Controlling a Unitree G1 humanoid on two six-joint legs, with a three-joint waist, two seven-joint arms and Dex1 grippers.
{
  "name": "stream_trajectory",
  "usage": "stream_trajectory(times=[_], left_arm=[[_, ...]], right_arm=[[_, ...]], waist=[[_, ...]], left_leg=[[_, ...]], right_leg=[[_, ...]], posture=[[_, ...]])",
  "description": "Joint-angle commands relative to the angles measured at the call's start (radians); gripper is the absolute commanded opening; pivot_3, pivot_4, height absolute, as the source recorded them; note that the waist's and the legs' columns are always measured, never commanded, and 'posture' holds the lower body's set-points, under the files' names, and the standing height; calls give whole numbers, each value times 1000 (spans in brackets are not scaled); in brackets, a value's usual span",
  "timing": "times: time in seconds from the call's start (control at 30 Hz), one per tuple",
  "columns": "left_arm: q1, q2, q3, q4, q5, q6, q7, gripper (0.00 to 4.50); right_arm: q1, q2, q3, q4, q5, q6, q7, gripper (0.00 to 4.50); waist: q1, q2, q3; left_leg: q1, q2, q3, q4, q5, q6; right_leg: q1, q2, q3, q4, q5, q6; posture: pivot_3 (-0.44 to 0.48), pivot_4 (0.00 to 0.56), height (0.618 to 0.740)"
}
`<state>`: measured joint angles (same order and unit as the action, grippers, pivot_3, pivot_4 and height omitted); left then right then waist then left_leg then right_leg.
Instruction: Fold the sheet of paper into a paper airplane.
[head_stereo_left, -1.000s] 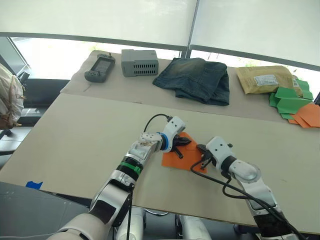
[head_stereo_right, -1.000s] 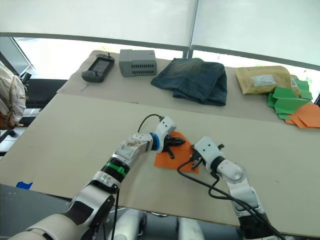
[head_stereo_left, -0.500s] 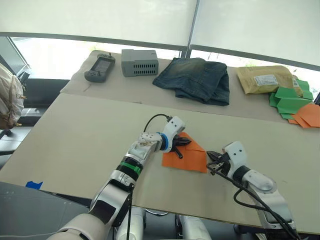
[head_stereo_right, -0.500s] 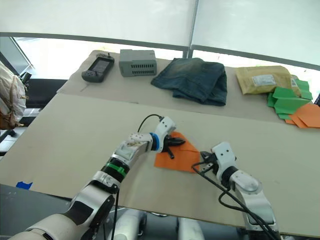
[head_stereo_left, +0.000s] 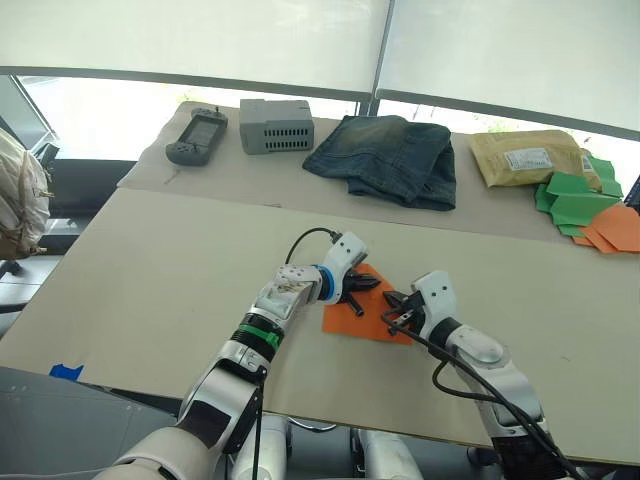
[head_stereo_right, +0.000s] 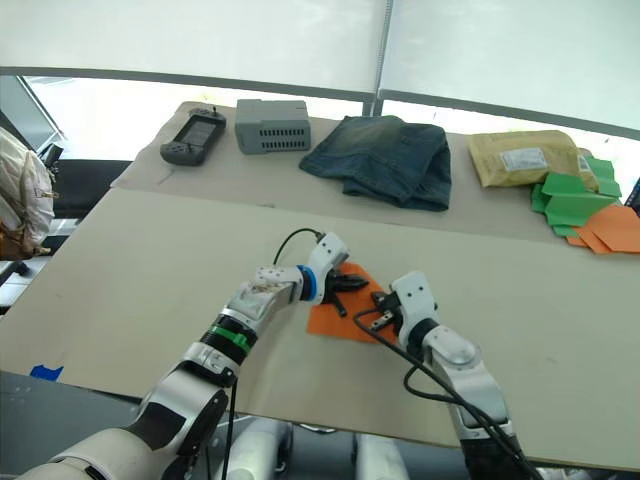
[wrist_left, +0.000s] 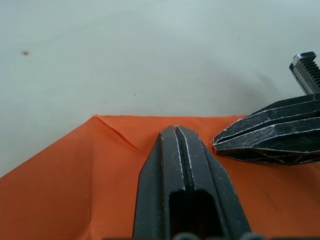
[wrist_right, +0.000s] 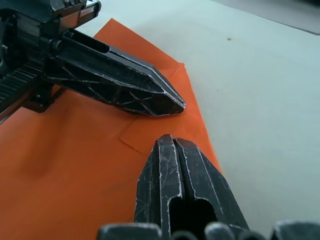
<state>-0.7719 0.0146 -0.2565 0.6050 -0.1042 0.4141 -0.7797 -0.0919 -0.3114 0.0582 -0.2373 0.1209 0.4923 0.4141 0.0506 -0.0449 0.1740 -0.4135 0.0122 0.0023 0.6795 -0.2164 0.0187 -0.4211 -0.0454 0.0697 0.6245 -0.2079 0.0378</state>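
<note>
While both claws, fingers pressed together, bear on the thin bright orange creased paper sheet, the left claw apparently pins it to the surface as the right claw flattens a fold.

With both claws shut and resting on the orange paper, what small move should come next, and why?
Probably slide the right claw along the folded edge to press the crease flat. The left claw is shut and pins the paper to the table, and a folded flap with a diagonal crease shows beside it, so the sheet looks held for creasing.
</note>
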Motion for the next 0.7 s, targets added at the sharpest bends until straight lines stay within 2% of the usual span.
stream_trajectory(times=[0.03, 0.33, 0.47, 0.7], left_arm=[[-92, -30, -4, -8, 9, -62, -14, 0], [-165, -81, -6, 111, 29, -140, -5, 0], [-204, -106, 16, 153, 27, -184, 25, 0], [-247, -120, 58, 167, 15, -228, 45, 0]], right_arm=[[20, 7, 7, 38, -8, 64, -27, 13], [26, 7, 17, 42, -14, 134, -62, 13], [35, 14, 10, 42, -4, 177, -76, 13], [34, 17, 21, 42, -4, 193, -82, 13]], waist=[[1, 0, 0], [19, 0, 0], [20, 0, 0], [21, 0, 0]], left_leg=[[0, 0, 0, 0, 0, 0], [5, 0, 0, 0, 0, 0], [11, 2, 0, -2, -2, -3], [12, 1, 3, -4, -5, -7]], right_leg=[[0, 0, 0, 0, 0, 0], [6, -1, 0, -2, -2, -4], [14, -1, -1, -10, -3, -3], [17, -6, -2, -14, -2, -2]], posture=[[0, 150, 728], [0, 150, 728], [0, 150, 728], [0, 150, 728]])
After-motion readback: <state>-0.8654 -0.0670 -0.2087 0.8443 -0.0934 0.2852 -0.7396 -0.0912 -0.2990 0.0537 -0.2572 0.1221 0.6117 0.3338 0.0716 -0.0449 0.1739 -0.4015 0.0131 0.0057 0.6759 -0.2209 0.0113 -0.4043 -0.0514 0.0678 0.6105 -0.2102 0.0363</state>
